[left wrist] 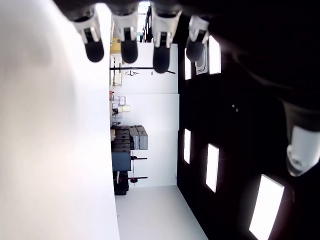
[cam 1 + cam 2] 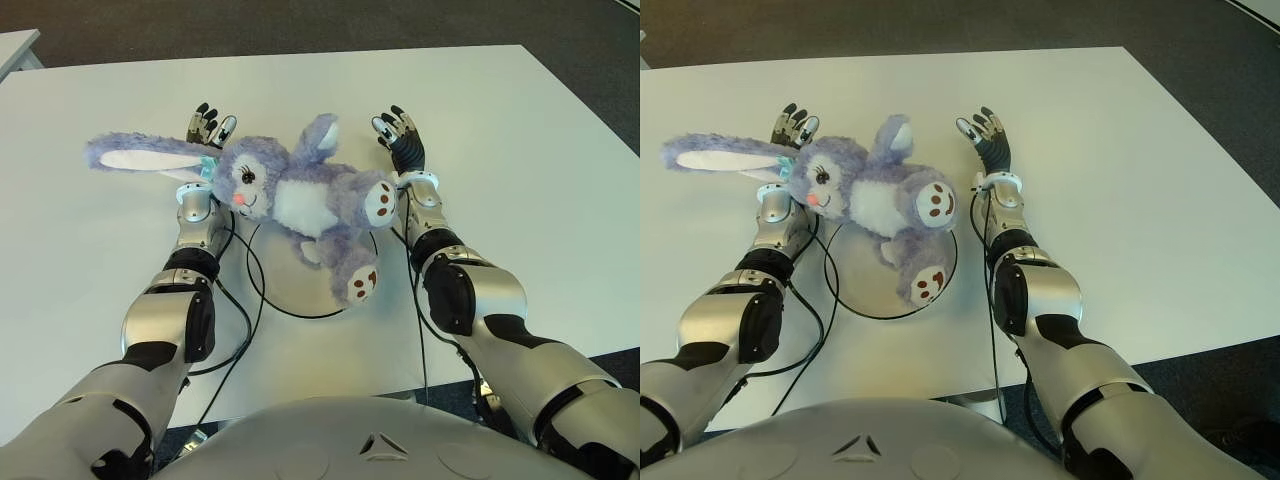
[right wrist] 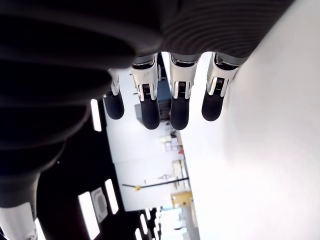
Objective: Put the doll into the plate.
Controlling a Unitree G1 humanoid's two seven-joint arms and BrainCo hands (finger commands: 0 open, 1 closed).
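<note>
A purple plush bunny doll (image 2: 300,200) with long ears lies on its back across the round dark-rimmed plate (image 2: 290,290), in the middle of the white table (image 2: 520,150). Its head and one long ear hang over the plate's left side, against my left wrist. One foot sits beside my right wrist. My left hand (image 2: 207,125) shows past the doll's head with its fingers (image 1: 129,47) straight and spread. My right hand (image 2: 400,135) stands to the right of the doll, fingers (image 3: 150,107) also straight. Neither hand holds anything.
Black cables (image 2: 250,290) run from both wrists across the table near the plate's edge. The corner of a second table (image 2: 15,45) shows at the far left. Dark floor (image 2: 300,25) lies beyond the far edge.
</note>
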